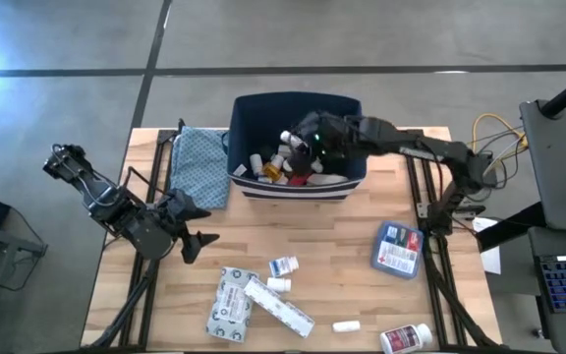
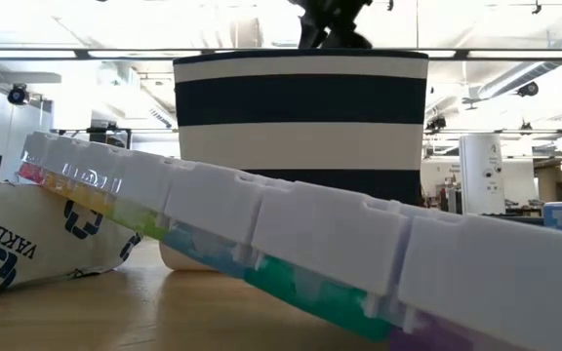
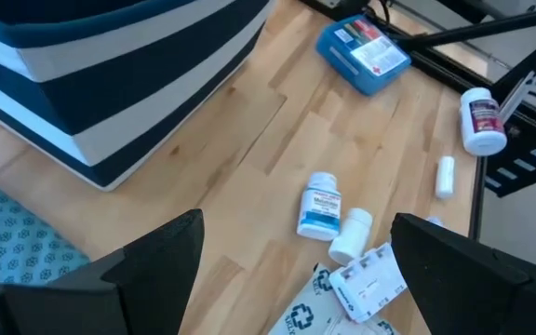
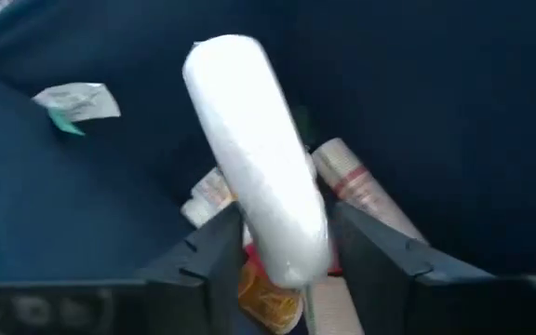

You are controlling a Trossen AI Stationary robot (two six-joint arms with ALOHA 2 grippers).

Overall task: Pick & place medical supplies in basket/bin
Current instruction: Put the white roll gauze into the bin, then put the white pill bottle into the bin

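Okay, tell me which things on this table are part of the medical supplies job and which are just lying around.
Part of the job:
- navy bin
- white roll held over the bin by the right gripper
- blue-and-red packet
- small pill bottles
- pill organizer and soft wrapped packet
- red-labelled bottle

Just lying about:
- teal patterned cloth
- left gripper, open and waiting

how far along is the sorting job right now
Partly done. Several items already lie in the navy bin. The right gripper holds a white roll over the bin. The left gripper waits open. Left on the table: blue packet, small bottles, pill organizer, soft wrapped packet, red-label bottle.
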